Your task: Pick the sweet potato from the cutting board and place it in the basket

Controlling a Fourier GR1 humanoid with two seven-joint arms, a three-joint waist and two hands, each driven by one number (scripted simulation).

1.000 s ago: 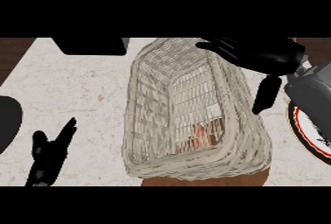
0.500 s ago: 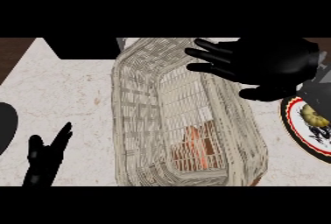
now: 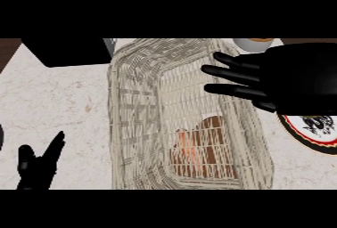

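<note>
Sweet potato (image 3: 201, 147): orange, lying on basket (image 3: 135, 116) floor, near end. Right hand (image 3: 289, 80) over basket's far right rim, fingers spread, empty. Left hand (image 3: 38, 165) resting lower left, fingers straight.

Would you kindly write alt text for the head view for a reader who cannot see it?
A sweet potato lies inside a wicker basket on a pale counter. The right hand hovers open over the basket's right rim, fingers straight; the left hand rests open at lower left.
</note>
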